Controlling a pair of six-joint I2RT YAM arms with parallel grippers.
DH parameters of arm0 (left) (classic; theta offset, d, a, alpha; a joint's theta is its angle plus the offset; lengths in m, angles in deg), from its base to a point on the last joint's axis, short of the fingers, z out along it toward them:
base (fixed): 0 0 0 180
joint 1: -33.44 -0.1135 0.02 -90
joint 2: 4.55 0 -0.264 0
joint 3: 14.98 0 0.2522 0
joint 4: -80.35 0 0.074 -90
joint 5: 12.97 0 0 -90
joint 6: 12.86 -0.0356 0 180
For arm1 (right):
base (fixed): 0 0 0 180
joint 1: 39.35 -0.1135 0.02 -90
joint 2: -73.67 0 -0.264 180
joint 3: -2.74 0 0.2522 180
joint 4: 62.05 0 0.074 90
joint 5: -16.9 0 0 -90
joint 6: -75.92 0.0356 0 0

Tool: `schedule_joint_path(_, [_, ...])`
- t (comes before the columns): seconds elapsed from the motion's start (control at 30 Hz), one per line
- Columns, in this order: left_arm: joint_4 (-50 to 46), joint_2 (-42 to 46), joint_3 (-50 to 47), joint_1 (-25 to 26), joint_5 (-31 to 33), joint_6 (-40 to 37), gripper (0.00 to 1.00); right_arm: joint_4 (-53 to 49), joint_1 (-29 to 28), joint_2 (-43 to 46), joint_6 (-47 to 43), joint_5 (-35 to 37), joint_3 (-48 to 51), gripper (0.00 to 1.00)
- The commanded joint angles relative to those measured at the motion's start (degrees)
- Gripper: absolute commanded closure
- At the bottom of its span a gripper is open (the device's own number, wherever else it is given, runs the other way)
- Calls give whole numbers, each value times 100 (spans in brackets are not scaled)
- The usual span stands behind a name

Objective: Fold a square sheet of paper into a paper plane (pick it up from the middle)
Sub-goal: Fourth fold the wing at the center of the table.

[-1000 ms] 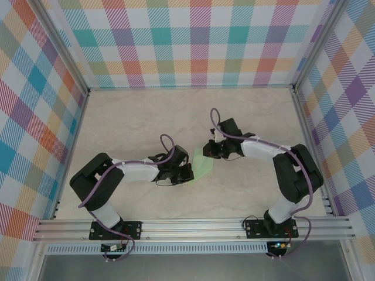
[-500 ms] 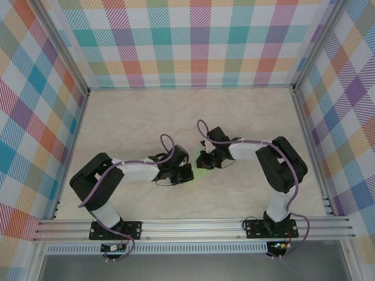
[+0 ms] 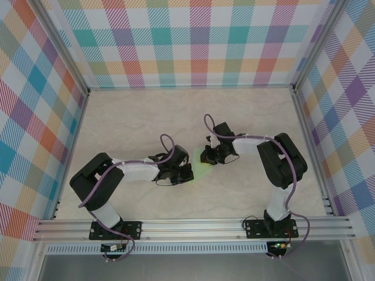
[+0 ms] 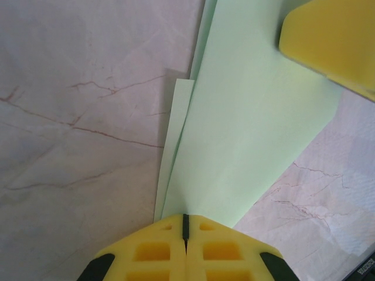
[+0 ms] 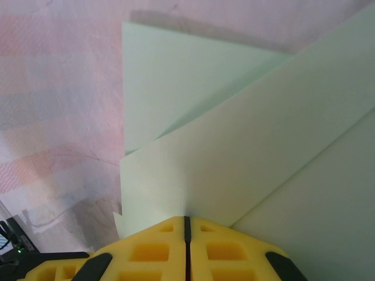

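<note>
Your right gripper [image 3: 208, 157] has come down onto the half-folded paper plane [image 4: 252, 129] beside your left gripper [image 3: 186, 174]. Both claws are pressed on the paper, mid-table [image 3: 135, 117]; the fold is likely tightening.

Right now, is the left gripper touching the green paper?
Touching. In the left wrist view the left gripper, shut, sits on the green paper, whose narrow end runs straight under its tips with no gap showing.

No legible text or labels anywhere.
</note>
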Motion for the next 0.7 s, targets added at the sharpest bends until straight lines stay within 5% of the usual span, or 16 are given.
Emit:
schedule_joint_path(0.0, [-1064,-338,-266,-2,56,-100,100,133,487,-244,-74,1027,-170,92])
schedule_joint_path(0.37, [-1042,-302,-257,-1,43,-103,100,-304,916,-412,-86,1294,-814,92])
schedule_joint_path(0.67, [-1039,198,193,6,41,-328,96,-452,905,1112,204,962,-19,81])
